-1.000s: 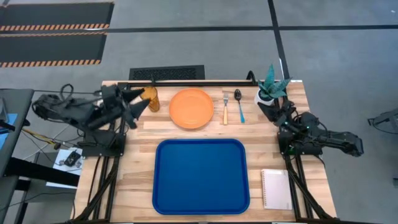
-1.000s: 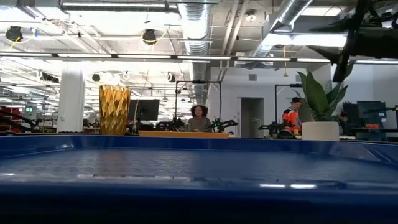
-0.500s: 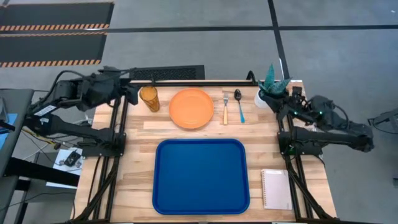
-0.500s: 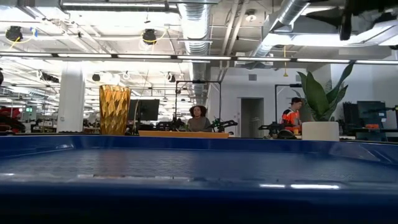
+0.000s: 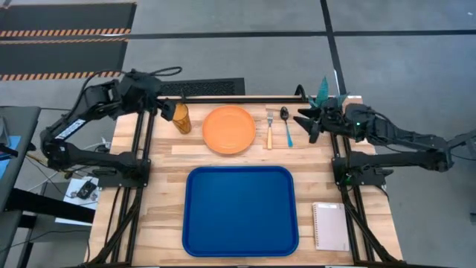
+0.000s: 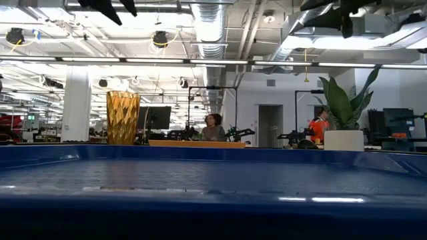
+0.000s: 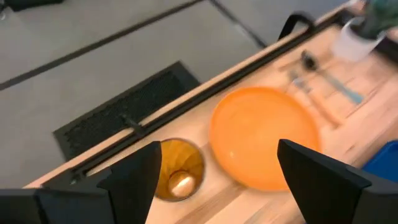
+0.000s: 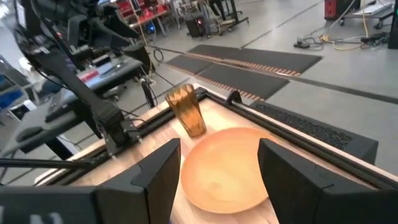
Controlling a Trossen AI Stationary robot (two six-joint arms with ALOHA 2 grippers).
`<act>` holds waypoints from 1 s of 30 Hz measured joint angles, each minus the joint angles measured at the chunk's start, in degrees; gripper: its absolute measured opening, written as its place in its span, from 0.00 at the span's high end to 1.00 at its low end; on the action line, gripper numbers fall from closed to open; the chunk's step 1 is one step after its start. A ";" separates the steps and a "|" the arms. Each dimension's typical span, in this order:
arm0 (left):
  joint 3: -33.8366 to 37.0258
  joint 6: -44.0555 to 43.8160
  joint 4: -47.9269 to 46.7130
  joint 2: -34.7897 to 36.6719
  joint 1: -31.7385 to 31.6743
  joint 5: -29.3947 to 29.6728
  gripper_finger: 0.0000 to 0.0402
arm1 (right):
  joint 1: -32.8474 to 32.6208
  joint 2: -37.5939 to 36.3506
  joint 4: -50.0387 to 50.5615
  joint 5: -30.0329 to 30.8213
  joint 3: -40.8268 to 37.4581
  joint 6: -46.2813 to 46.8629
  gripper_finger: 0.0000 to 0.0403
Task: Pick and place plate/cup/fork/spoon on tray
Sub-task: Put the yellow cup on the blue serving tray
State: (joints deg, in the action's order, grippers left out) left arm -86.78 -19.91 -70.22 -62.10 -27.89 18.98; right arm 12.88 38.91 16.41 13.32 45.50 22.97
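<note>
Your left claw (image 5: pixel 167 109) has swung over the cup (image 5: pixel 179 117), fingers spread; your right claw (image 5: pixel 306 123), also spread, now reaches toward the spoon (image 5: pixel 285 123).

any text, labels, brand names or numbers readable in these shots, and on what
None can be read.
The plate, cup, fork, spoon and tray are plain and unmarked.
The white notepad shows no legible writing.
Screens and gear in the room behind, in the low view, are too small and blurred to read.

Bright, even ceiling-tube light (left wrist view motion-blurred), soft shadows.
</note>
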 joint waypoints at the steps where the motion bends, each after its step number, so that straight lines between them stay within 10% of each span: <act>1: 0.00 1.50 -0.72 -0.73 -1.35 -0.75 0.22 | 0.00 0.54 -0.12 0.00 0.00 0.01 0.41; 16: 0.02 20.87 -4.63 -14.11 -23.45 -16.21 0.22 | 0.00 7.70 -0.11 -1.44 0.04 1.42 0.41; 30: 1.24 30.77 -1.81 -22.78 -29.86 -17.53 0.23 | 0.00 11.35 -0.06 -1.44 0.04 4.02 0.41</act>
State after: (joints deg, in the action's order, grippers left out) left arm -85.55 10.86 -72.03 -84.88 -57.75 1.45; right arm 12.88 50.26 16.35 11.88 45.54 26.99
